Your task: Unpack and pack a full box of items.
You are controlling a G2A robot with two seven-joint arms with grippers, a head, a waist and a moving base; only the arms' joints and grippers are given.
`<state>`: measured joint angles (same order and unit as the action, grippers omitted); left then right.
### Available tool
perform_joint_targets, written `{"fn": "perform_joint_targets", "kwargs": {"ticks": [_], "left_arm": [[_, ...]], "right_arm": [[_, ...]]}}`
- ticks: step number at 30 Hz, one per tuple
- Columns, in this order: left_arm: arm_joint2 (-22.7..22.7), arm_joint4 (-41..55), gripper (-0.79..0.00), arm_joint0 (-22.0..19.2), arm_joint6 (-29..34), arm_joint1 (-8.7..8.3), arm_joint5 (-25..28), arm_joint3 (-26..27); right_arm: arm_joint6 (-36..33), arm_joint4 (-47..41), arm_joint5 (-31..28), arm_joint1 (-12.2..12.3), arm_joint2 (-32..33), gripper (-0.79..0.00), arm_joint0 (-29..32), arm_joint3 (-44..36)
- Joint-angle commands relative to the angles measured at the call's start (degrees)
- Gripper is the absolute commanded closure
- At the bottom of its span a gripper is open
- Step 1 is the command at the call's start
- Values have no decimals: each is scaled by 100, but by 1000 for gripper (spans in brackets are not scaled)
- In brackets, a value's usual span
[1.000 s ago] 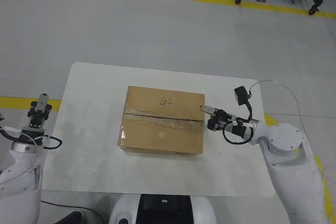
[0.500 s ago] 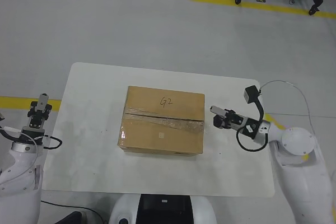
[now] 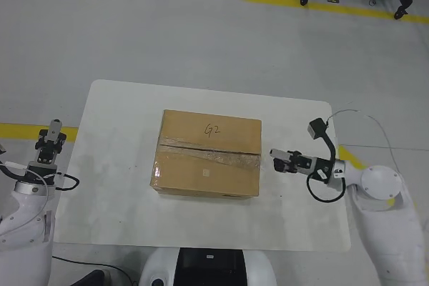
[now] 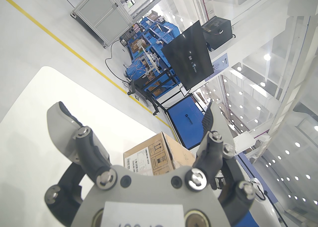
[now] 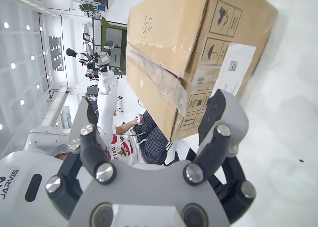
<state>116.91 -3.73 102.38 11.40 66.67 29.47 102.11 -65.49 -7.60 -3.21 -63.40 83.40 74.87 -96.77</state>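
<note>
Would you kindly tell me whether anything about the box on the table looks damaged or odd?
The clear tape along the top seam of the cardboard box is wrinkled, and its end looks loose at the edge facing the right gripper. Otherwise the box is closed and sits flat.

Saw plain brown cardboard on the box [image 3: 209,153], crossed by 1 glossy clear tape strip [image 5: 149,64], black handwriting [image 3: 213,129] on top. Noted black printed symbols [image 5: 223,21] and 1 white label [image 5: 236,66] on its side. Found the surface [image 3: 114,157] plain white.
</note>
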Motion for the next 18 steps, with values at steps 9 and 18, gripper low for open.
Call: {"fn": "perform_joint_targets", "kwargs": {"ticks": [9, 18], "left_arm": [[0, 0, -785, 0, 0, 0, 0, 0], [0, 0, -785, 0, 0, 0, 0, 0]], "right_arm": [[-90, -12, -92, 21, -321, -434, -114, 138], [-70, 106, 43, 61, -445, -120, -211, 143]]}}
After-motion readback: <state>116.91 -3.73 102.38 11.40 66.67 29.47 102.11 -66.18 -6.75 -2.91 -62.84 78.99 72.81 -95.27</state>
